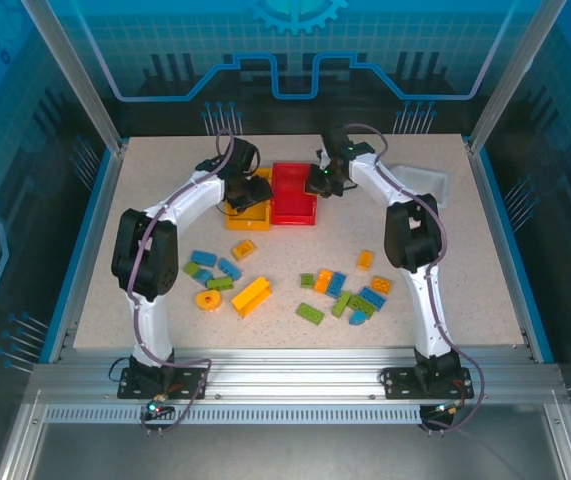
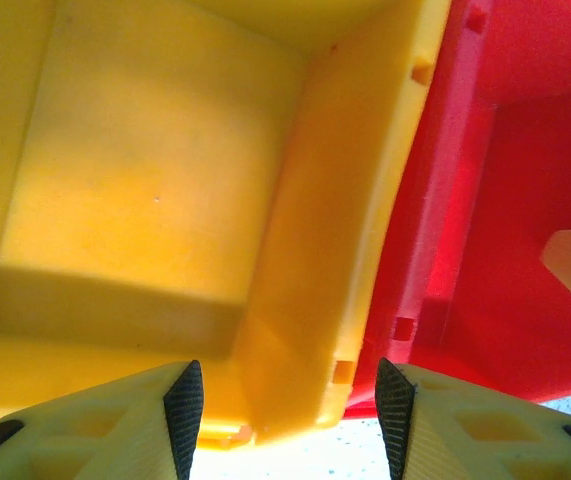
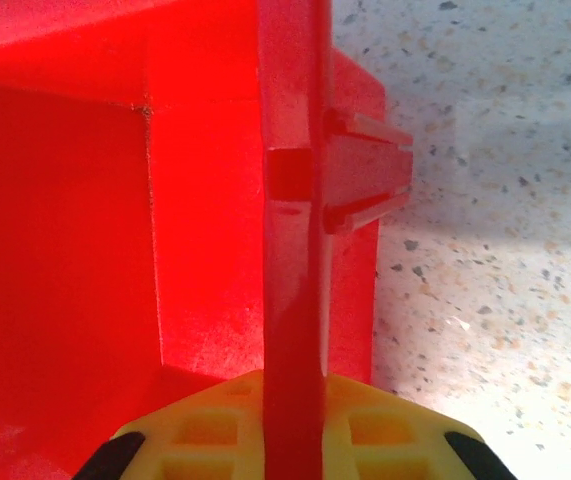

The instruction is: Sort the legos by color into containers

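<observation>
The yellow-orange bin (image 1: pixel 245 220) and the red bin (image 1: pixel 293 205) stand side by side at the back centre, and the translucent white bin (image 1: pixel 423 183) sits at the back right. My left gripper (image 2: pixel 290 420) is open, its pads straddling the near right corner of the yellow bin (image 2: pixel 145 180) with a gap on each side. The red bin (image 2: pixel 525 180) presses against that wall. My right gripper (image 3: pixel 295 440) is shut on the red bin's right wall (image 3: pixel 293 200). Blue, green and orange legos lie loose in a left group (image 1: pixel 215 275) and a right group (image 1: pixel 345 295).
A long orange-yellow brick (image 1: pixel 251 296) and a round yellow piece (image 1: pixel 208 299) lie near the front left. Both arms arch over the table sides toward the back. Metal frame posts and blue walls ring the speckled table (image 1: pixel 465 260).
</observation>
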Motion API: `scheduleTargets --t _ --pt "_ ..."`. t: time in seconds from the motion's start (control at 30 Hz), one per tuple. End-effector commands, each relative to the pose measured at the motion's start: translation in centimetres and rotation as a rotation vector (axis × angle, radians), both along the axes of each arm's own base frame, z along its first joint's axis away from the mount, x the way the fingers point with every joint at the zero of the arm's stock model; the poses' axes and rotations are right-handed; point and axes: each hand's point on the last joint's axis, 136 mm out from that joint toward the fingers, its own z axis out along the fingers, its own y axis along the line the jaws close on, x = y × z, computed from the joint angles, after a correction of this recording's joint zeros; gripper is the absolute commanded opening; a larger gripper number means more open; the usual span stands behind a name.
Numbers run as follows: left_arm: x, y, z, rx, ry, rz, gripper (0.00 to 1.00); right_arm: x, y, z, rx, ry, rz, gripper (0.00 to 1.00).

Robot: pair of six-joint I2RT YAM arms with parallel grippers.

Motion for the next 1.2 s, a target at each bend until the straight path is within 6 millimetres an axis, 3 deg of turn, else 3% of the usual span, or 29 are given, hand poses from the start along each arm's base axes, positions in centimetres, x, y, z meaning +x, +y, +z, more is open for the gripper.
scheduleTargets --t 0.0,0.3,0.5,0.53,0.67,0.93,1.17 --pt "0.0 -0.7 1.7 -0.061 -0.039 -0.003 0.53 -0.4 0.9 -0.1 0.021 0.034 0.028 0.15" --pt "0.2 -0.6 4.0 -0.073 -0.092 0.005 0.54 -2.0 -1.5 1.0 -0.035 0.027 0.019 0.14" --pt "-0.2 -1.3 5.4 -0.080 -0.121 -0.013 0.54 -2.6 -1.5 -0.2 -0.038 0.051 0.014 0.14" --pt "-0.5 -1.5 5.7 -0.079 -0.129 -0.021 0.54 -2.6 -1.5 0.9 -0.035 0.029 0.009 0.14" --pt "-1.3 -1.7 6.2 -0.080 -0.154 -0.032 0.55 -2.5 -2.3 1.6 -0.053 -0.016 -0.032 0.16" --pt "-2.2 -0.3 4.3 -0.030 -0.118 -0.013 0.55 -2.8 -4.0 4.5 -0.087 -0.065 -0.081 0.15" --pt "-0.9 -0.7 1.0 -0.051 -0.063 -0.036 0.55 -4.8 -3.9 3.2 -0.086 -0.026 -0.067 0.15"
